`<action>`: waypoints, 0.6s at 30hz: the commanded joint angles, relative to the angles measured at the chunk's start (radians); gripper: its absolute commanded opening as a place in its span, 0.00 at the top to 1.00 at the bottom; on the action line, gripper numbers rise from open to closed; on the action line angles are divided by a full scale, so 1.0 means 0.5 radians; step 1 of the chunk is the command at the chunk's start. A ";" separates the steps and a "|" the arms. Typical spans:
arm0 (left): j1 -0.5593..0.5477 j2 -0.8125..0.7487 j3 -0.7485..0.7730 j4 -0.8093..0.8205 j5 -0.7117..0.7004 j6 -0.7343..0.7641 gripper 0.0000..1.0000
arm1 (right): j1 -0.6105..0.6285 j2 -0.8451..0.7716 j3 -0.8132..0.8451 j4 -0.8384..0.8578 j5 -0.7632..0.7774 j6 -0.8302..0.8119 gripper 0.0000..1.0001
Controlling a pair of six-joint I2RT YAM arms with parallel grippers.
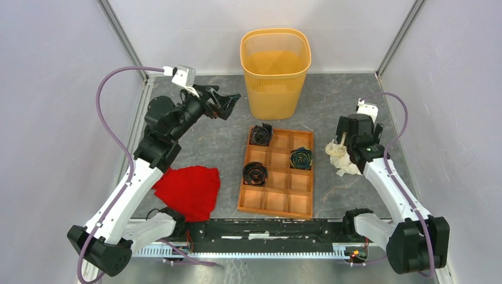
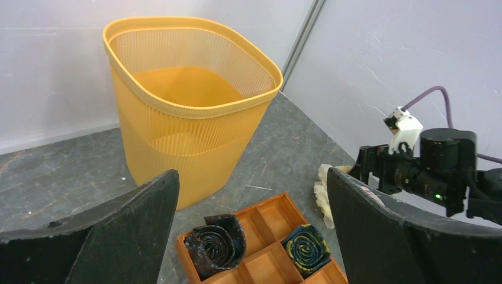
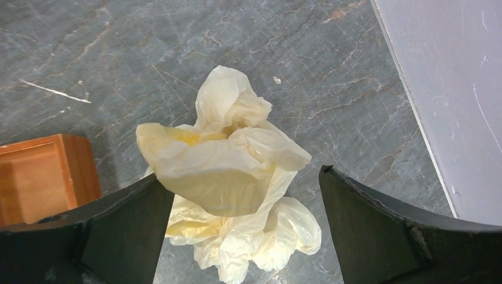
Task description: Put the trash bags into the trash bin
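The trash bag [image 3: 228, 171] is a crumpled cream-white film lying on the grey table, right of the tray; it also shows in the top view [image 1: 343, 163] and the left wrist view [image 2: 322, 195]. My right gripper [image 3: 240, 173] is open, its fingers either side of the bag, low over it [image 1: 344, 152]. The trash bin [image 1: 275, 71] stands upright at the back centre, orange-yellow and holding nothing; it fills the upper left part of the left wrist view [image 2: 189, 118]. My left gripper [image 2: 251, 183] [image 1: 231, 103] is open and holds nothing, raised left of the bin.
An orange-brown compartment tray [image 1: 312, 177] lies mid-table with three rolled dark ties [image 1: 261, 135] in it. A red cloth [image 1: 190, 188] lies at front left. Enclosure walls stand on both sides and at the back.
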 commanded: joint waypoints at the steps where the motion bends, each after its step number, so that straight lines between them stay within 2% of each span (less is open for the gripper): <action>1: -0.006 0.027 0.065 0.061 0.047 -0.109 0.00 | -0.007 0.096 0.022 0.129 0.147 -0.024 0.02; 3: -0.006 0.048 0.069 0.049 0.033 -0.104 0.00 | -0.008 0.148 0.016 0.175 0.133 -0.083 0.09; 4: -0.008 0.058 0.071 0.033 0.018 -0.100 0.00 | -0.007 0.168 0.002 0.220 0.075 -0.140 0.21; 8: -0.006 0.099 0.100 -0.017 -0.011 -0.082 0.00 | -0.006 0.176 -0.085 0.418 0.008 -0.267 0.54; 12: -0.006 0.138 0.101 -0.023 -0.024 -0.081 0.00 | 0.000 0.129 -0.014 0.433 -0.145 -0.381 0.98; 18: -0.006 0.198 0.111 -0.027 0.023 -0.138 0.00 | 0.024 -0.234 0.110 0.375 -0.536 -0.397 1.00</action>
